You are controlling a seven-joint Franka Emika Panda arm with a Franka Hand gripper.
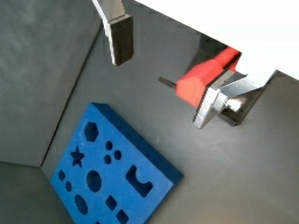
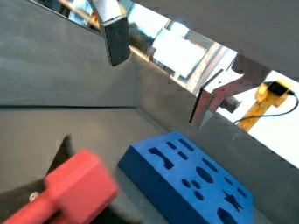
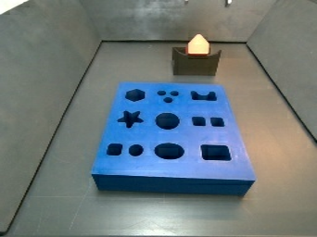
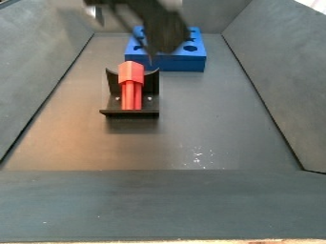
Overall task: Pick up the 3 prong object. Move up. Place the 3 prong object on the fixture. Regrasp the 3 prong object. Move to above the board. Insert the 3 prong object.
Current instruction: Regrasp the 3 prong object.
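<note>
The 3 prong object (image 4: 129, 84) sits in the fixture (image 4: 132, 107), standing up out of the notch, red-orange against the dark block. In a side view it shows pale and washed out at the top (image 3: 197, 43), but it is seated between the fixture's raised sides (image 3: 196, 61) all the same.

The hand (image 4: 151, 59) hangs above and just behind the fixture, on the board's side, blurred in that view. Nothing is between its fingers: in both wrist views the two silver plates stand wide apart, released. One finger (image 1: 118, 39) shows its dark pad clearly, the other finger (image 1: 218, 98) sits nearer the red piece. Midway between them is bare grey floor (image 1: 167, 70).

From a wrist view the 3 prong object (image 1: 208, 72) lies just beside the far finger, though whether they touch I cannot tell. In a wrist view the object (image 2: 76, 187) fills the near corner, big and blurred, with the fixture's dark edge (image 2: 56, 153) behind it.

The board (image 3: 170, 137) lies flat on the floor, well apart from the fixture, all its cutouts open. It shows again in both wrist views (image 1: 114, 166) (image 2: 193, 177), and beyond the fixture in a side view (image 4: 189, 50).
</note>
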